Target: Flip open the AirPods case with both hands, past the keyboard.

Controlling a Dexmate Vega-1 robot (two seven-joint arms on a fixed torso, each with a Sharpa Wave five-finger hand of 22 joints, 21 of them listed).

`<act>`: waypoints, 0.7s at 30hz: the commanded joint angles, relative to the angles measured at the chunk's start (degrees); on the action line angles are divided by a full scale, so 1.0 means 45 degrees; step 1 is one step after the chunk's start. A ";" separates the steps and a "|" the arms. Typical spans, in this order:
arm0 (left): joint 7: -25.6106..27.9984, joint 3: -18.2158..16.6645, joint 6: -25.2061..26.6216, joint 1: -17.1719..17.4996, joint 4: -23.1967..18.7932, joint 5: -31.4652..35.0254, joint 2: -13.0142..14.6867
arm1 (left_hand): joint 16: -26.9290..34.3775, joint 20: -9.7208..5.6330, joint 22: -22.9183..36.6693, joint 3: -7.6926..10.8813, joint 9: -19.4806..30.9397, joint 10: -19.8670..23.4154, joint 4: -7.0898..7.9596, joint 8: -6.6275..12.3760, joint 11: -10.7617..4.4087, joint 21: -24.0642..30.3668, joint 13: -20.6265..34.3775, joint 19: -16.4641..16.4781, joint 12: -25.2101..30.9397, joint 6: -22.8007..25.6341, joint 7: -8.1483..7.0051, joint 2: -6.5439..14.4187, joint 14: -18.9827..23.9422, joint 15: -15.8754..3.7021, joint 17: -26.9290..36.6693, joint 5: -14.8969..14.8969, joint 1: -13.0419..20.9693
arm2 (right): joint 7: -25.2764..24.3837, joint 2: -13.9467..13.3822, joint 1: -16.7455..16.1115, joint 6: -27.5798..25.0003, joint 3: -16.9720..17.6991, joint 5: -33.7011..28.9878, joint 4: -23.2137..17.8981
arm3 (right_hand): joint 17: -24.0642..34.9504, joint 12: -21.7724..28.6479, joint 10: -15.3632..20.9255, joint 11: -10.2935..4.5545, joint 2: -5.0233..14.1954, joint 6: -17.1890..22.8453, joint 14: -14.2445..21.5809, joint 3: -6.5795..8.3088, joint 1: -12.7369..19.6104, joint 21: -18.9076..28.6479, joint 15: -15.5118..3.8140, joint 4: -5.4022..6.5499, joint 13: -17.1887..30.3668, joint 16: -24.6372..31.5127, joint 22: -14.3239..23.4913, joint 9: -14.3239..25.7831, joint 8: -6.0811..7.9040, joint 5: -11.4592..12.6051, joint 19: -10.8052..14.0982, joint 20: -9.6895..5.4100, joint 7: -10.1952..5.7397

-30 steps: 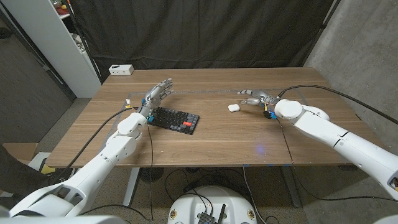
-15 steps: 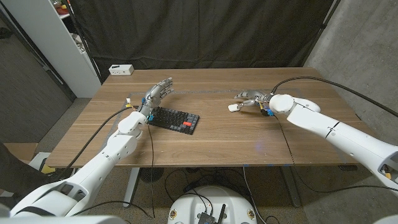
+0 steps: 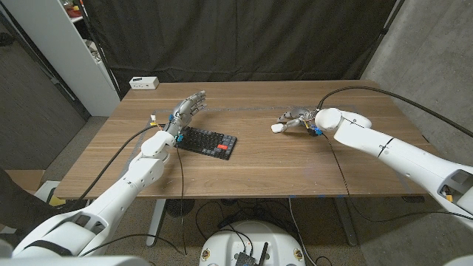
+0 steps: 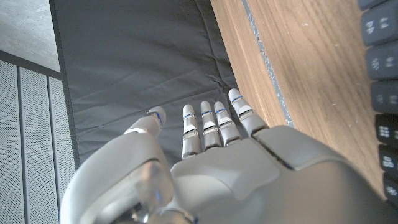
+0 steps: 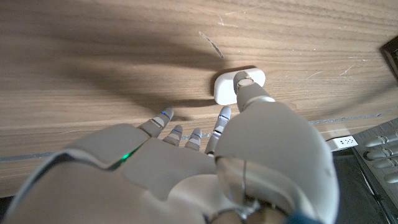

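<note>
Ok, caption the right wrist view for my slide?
Right hand reaches over the white AirPods case on the wooden table.

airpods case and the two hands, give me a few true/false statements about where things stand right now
1. The AirPods case lies on the table with its lid shut. True.
2. The left hand is holding the case. False: it holds nothing and is beside the keyboard, far from the case.
3. The right hand is at the case, a fingertip over it. True.
4. The case sits on top of the keyboard. False: it lies on bare wood, apart from the keyboard.
</note>
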 commanded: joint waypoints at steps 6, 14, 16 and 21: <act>-0.0342 0.0105 -0.0141 -0.0473 0.0598 0.0043 -0.0203 | 0.0022 0.0031 0.0057 0.0108 0.0032 0.0037 -0.0024 0.0116 -0.0052 -0.0023 0.0045 -0.0018 0.0054 0.0218 0.0063 0.0027 0.0032 -0.0026 0.0030 0.0058 -0.0095 | 0.0367 0.0512 0.0519 -0.0394 -0.0623 -0.0584 0.0649 | -0.0018 0.0365 0.0904 -0.0082 0.0097 0.1672 0.0092 0.0085 0.0251 0.0120 -0.0938 0.0032 -0.0057 0.0200 0.0040 0.0300 0.0560 0.0016 0.0086 -0.0050 -0.0024; -0.0690 0.0177 -0.0224 -0.0770 0.0911 0.0029 -0.0289 | 0.0021 0.0033 0.0058 0.0125 0.0039 0.0037 -0.0040 0.0118 -0.0083 -0.0033 0.0052 -0.0023 0.0054 0.0285 0.0081 0.0027 0.0027 -0.0027 0.0030 0.0057 -0.0122 | -0.0100 0.0511 0.0234 0.0016 -0.0475 -0.0613 0.0669 | -0.0033 0.0633 0.1877 -0.0284 0.0218 0.2933 0.0679 0.0152 0.0534 0.0182 -0.1236 0.0024 -0.0087 0.0343 0.0036 0.0590 0.0996 -0.0110 0.0397 -0.0291 -0.0019; -0.0784 0.0210 -0.0203 -0.0839 0.0927 0.0045 -0.0274 | 0.0020 0.0033 0.0058 0.0130 0.0041 0.0043 -0.0045 0.0114 -0.0077 -0.0037 0.0053 -0.0029 0.0056 0.0290 0.0083 0.0026 0.0023 -0.0024 0.0029 0.0056 -0.0127 | -0.0227 0.0475 0.0146 0.0252 -0.0389 -0.0591 0.0655 | -0.0034 0.0689 0.2111 -0.0277 0.0221 0.3221 0.0878 0.0132 0.0562 0.0199 -0.1315 0.0042 -0.0090 0.0389 0.0035 0.0677 0.1105 -0.0152 0.0514 -0.0325 -0.0017; -0.1040 0.0325 -0.0014 -0.1044 0.0904 0.0106 -0.0182 | 0.0005 0.0027 0.0059 0.0143 0.0045 0.0017 -0.0060 0.0109 -0.0131 -0.0046 0.0057 -0.0036 0.0046 0.0322 0.0096 0.0022 -0.0018 -0.0021 0.0028 0.0055 -0.0144 | -0.0345 0.0339 0.0031 0.0698 -0.0159 -0.0544 0.0475 | -0.0029 0.0765 0.2432 -0.0305 0.0246 0.3577 0.1084 0.0065 0.0506 0.0237 -0.1377 0.0123 -0.0091 0.0427 0.0035 0.0804 0.1247 -0.0218 0.0725 -0.0414 -0.0001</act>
